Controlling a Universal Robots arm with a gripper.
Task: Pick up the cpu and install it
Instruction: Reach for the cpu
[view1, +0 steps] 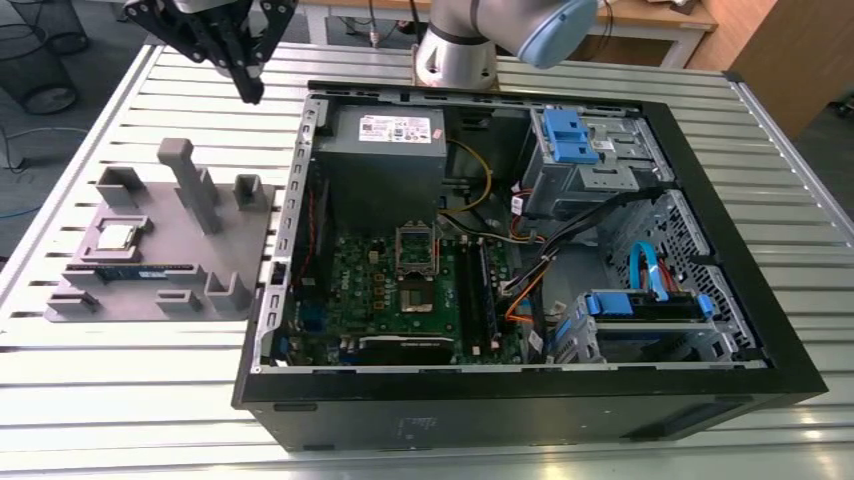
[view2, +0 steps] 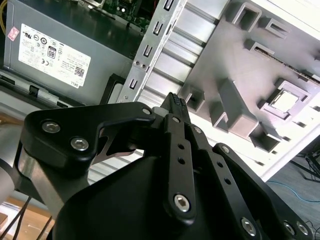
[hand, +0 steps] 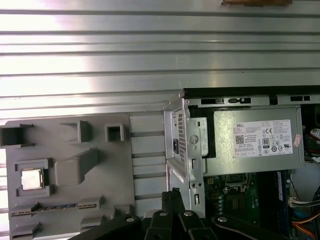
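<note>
Closest to you in the exterior view is the black side wall of the computer case (view1: 507, 410), which lies open on the slatted metal table (view1: 120, 400). Your gripper (view1: 248, 96) hangs above the table by the case's far corner, its fingers pressed together on nothing. The cpu (view1: 118, 236) sits in a square recess of the grey parts tray (view1: 227, 250), at the exterior view's left and well apart from the gripper. The socket (view1: 416, 262) on the green board (view1: 360, 290) looks unfilled, so I judge that both pickup and install are left to do.

In the second wrist view, the gripper (view2: 175, 100) points at bare table slats between the case's metal rim (view2: 150, 45) and the tray (view2: 225, 45). The cpu (view2: 286, 101) lies walled in by its recess, and a thick grey post (view2: 232, 112) stands between it and the fingertips. You have open air above the tray, but that post crowds a straight low path.

In the first wrist view, the closed gripper (hand: 173, 193) sits just beside the case's upright edge (hand: 186, 145). The cpu (hand: 31, 179) is toward the tray's left side, with a memory stick (hand: 50, 207) slotted near it. Bare table (hand: 150, 50) gives you free room away from the case and its power supply (hand: 257, 140).
</note>
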